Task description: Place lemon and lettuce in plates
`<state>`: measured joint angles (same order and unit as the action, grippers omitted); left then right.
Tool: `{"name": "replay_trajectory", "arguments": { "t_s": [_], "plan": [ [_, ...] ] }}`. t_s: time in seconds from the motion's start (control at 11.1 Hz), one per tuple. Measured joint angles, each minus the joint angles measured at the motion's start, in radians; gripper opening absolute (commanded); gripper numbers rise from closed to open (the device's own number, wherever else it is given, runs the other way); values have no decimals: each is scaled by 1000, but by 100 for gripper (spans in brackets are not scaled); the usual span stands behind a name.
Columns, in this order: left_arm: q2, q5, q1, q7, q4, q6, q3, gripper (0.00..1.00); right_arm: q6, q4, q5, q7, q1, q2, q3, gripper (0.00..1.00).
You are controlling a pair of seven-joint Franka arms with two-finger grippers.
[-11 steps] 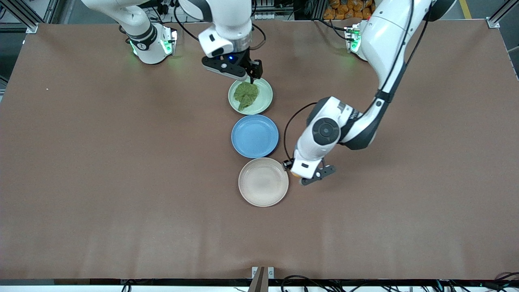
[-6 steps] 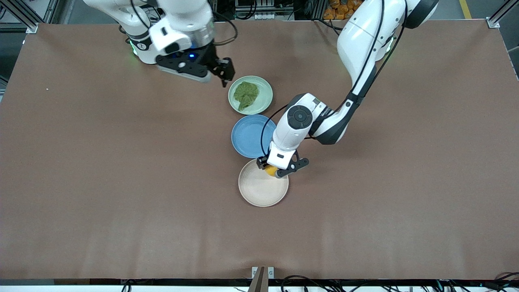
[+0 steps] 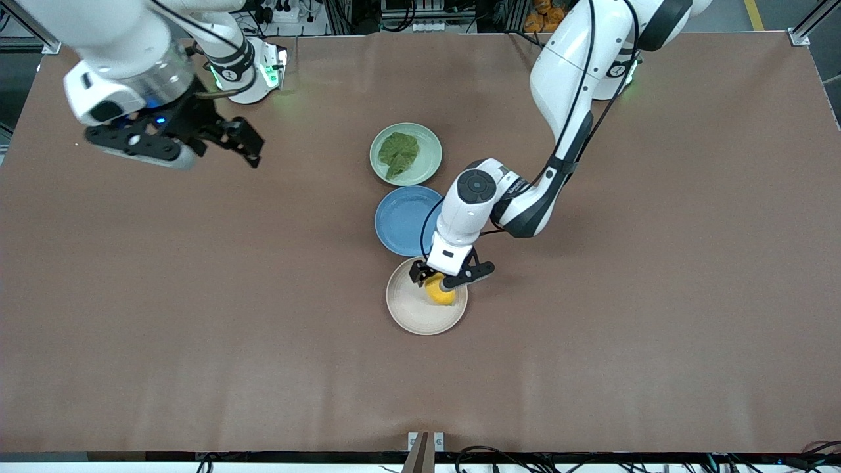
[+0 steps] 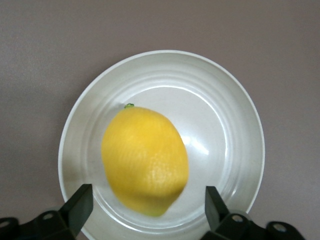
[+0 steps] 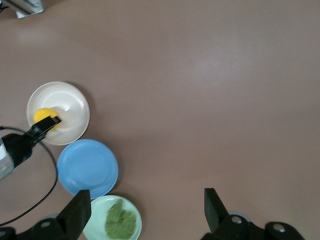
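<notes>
The lemon (image 3: pixel 439 293) lies in the beige-cream plate (image 3: pixel 407 315), apart from both fingers. My left gripper (image 3: pixel 447 280) hangs open just over it. In the left wrist view the lemon (image 4: pixel 145 160) sits between the spread fingers (image 4: pixel 76 207) on the plate (image 4: pixel 235 125). The lettuce (image 3: pixel 399 153) lies flat in the mint green plate (image 3: pixel 430 140). My right gripper (image 3: pixel 243 141) is open and empty, high over bare table toward the right arm's end. The right wrist view shows the lettuce (image 5: pixel 120 220), the mint plate (image 5: pixel 100 212) and the lemon (image 5: pixel 42 115).
A blue plate (image 3: pixel 401 220) sits between the mint and beige plates, touching or nearly touching both. The left arm's forearm reaches over its edge. The three plates form a line in the middle of the brown table (image 3: pixel 657 295).
My left gripper moved over the beige plate, opened and let go of the lemon, which now lies in the plate. My right arm swung away from the mint plate toward its own end.
</notes>
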<state>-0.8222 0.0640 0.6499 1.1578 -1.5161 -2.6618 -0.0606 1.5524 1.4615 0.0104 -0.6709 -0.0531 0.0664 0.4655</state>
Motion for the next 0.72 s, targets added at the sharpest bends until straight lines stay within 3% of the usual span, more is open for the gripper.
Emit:
{"name": "replay_trajectory", "arguments": {
  "t_s": [0.36,0.72],
  "plan": [
    [28,1,-17,5,8,45,40,100,-5,0,-3,207,-12,-3,-187,100],
    [193,20,-172,-63,24,355,46,100,-8,0,-4,348,-32,-8,-293,100]
  ]
}}
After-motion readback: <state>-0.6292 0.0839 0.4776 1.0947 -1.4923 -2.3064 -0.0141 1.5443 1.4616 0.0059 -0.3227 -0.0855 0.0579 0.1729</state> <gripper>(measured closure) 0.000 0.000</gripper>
